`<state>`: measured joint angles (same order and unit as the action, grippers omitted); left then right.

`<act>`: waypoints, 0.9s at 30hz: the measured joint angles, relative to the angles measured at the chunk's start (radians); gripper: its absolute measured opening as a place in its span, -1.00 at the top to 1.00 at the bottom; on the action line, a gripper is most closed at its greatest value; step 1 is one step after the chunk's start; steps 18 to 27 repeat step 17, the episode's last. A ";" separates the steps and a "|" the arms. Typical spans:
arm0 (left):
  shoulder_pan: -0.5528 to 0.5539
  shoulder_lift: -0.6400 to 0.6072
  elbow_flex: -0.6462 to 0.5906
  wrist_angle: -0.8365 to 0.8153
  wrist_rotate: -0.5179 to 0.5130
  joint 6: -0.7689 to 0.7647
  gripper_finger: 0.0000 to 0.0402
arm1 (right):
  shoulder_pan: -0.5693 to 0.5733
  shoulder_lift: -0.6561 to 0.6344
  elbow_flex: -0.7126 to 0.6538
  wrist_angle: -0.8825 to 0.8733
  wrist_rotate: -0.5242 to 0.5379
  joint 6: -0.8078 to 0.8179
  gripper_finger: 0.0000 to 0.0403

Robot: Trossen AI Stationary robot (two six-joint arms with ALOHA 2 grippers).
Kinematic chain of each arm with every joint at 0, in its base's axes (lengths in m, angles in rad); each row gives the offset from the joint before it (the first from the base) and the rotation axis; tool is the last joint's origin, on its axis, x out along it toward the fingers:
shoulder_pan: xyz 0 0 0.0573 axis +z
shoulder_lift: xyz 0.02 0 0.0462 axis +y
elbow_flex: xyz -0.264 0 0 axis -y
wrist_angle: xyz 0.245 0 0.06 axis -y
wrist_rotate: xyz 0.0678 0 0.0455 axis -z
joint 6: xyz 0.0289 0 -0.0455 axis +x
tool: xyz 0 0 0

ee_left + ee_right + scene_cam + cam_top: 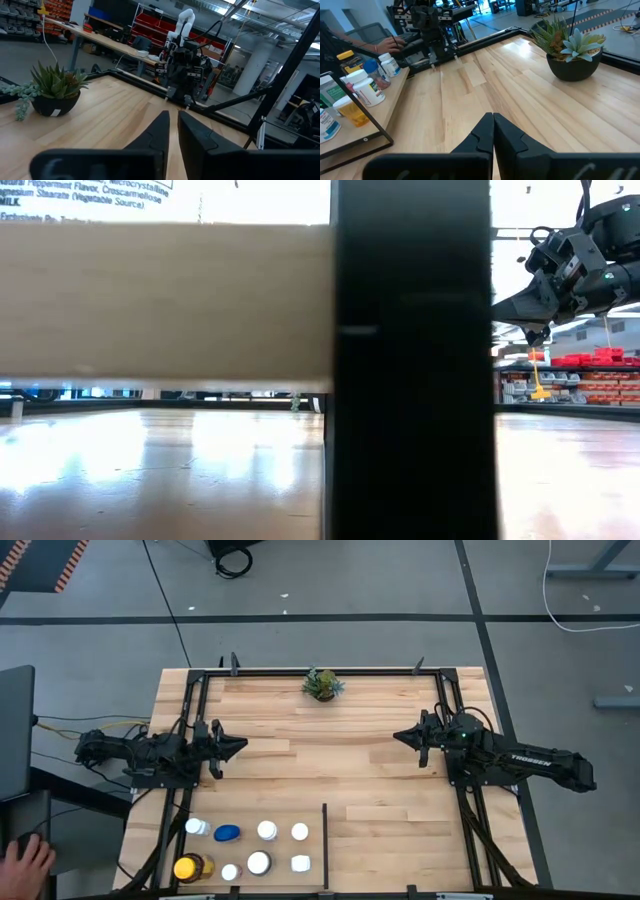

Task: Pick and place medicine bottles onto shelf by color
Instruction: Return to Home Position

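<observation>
Medicine bottles [258, 862] clustered on shelf [285, 802], left of divider [325, 845]; potted plant [322, 684] far edge; left tool [242, 747] slightly open, right tool [398, 738] clenched

- Eight medicine bottles [267, 830] in all, standing in two rows of four.
- Of these, six show white tops from above, one is a blue-topped bottle [227, 833], and one is a larger amber bottle [190, 867] with a yellow lid.
- One shelf [281, 847], with one short black divider bar [324, 845].
- One small green potted plant [322, 684].
- Two dark arms: one left arm [140, 752] and one right arm [520, 760].
- Two grippers: the left gripper [241, 746] and the right gripper [398, 737], each with two fingers.
- One person's hand [25, 862], beside the counter [330, 765].
</observation>
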<state>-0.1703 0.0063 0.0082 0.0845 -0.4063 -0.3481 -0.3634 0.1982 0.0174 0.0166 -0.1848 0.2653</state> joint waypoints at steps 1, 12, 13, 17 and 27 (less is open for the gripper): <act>0.000 0.000 0.000 0.000 0.000 0.000 0.79 | 0.000 0.000 0.000 0.000 0.000 0.000 0.95; 0.000 0.000 0.000 0.000 0.000 0.000 0.76 | 0.000 0.000 0.000 0.000 0.000 0.000 0.95; 0.000 0.000 0.000 0.000 0.000 0.000 0.76 | 0.000 0.000 0.000 0.000 0.000 0.000 0.95; 0.000 0.000 0.000 0.000 0.000 0.000 0.78 | 0.000 0.000 0.000 0.000 0.000 0.000 0.95; 0.000 0.000 0.000 0.000 0.000 0.000 0.78 | 0.000 0.000 0.000 0.000 0.000 0.000 0.95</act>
